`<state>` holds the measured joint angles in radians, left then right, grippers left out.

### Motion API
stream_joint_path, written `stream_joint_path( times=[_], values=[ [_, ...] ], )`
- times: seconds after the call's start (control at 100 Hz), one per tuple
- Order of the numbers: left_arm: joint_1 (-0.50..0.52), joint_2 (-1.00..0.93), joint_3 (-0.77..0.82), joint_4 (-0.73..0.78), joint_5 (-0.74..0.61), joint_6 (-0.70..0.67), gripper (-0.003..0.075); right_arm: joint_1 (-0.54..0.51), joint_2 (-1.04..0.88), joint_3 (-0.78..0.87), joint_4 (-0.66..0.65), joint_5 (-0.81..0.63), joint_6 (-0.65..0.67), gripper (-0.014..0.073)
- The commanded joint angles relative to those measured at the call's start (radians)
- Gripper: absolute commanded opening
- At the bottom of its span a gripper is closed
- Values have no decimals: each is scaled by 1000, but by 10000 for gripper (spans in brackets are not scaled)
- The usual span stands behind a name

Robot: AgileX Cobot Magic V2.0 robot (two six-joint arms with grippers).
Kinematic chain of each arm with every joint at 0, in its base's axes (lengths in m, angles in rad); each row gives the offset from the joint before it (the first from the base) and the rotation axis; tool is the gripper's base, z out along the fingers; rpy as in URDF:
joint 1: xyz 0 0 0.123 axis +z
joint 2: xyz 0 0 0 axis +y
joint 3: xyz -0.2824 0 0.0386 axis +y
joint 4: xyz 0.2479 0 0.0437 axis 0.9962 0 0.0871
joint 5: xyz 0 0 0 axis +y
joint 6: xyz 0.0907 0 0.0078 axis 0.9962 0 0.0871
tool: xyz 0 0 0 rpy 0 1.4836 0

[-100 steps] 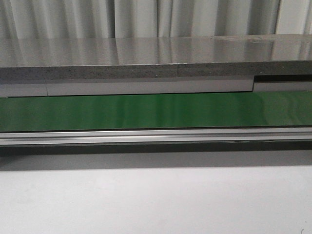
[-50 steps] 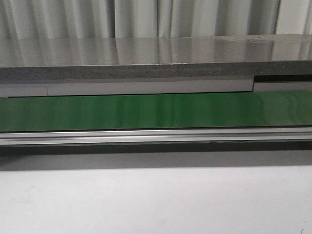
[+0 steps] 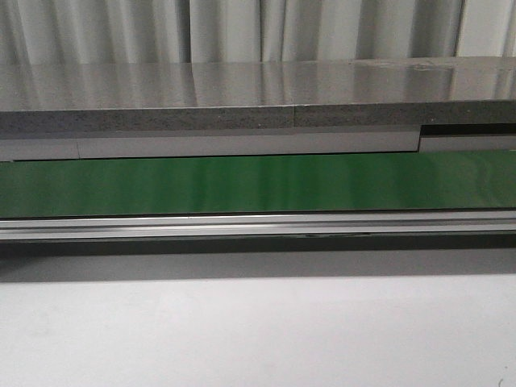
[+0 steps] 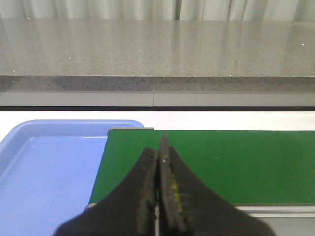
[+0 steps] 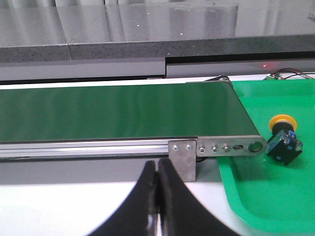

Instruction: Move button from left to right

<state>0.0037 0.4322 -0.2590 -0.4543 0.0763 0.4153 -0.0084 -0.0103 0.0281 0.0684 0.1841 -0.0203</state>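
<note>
The button point(image 5: 282, 140), a yellow cap on a black and blue body, lies tilted in the green tray point(image 5: 256, 196) just past the right end of the green belt point(image 5: 118, 117). My right gripper point(image 5: 157, 169) is shut and empty, in front of the belt's metal rail, to the left of the tray. My left gripper point(image 4: 160, 152) is shut and empty over the left end of the belt point(image 4: 211, 164), beside the empty blue tray point(image 4: 44, 172). In the front view only the bare belt point(image 3: 258, 185) shows; no gripper or button is in it.
A grey stone counter point(image 3: 242, 97) runs behind the belt. A metal rail point(image 3: 258, 226) edges the belt's front, with a bracket point(image 5: 183, 160) at its right end. The white tabletop point(image 3: 258, 330) lies in front.
</note>
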Motion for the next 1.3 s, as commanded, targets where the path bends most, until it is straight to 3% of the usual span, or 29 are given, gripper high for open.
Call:
stream_joint_path(
  times=[0.0, 0.59, 0.71, 0.95, 1.29],
  values=[
    [-8, 2, -28, -11, -76, -2, -20, 0, -19, -15, 1, -74, 1, -67],
    [-8, -15, -20, 38, -131, -4, -20, 0, -19, -15, 1, -74, 1, -67],
    [-8, -50, 18, 119, -131, -86, -20, 0, -19, -15, 1, -73, 1, -67],
    [-8, -177, 136, 363, -129, -373, -20, 0, -19, -15, 1, -73, 1, -67],
    [-8, -408, 268, 393, -118, -382, -20, 0, -19, -15, 1, -73, 1, -67]
  ],
)
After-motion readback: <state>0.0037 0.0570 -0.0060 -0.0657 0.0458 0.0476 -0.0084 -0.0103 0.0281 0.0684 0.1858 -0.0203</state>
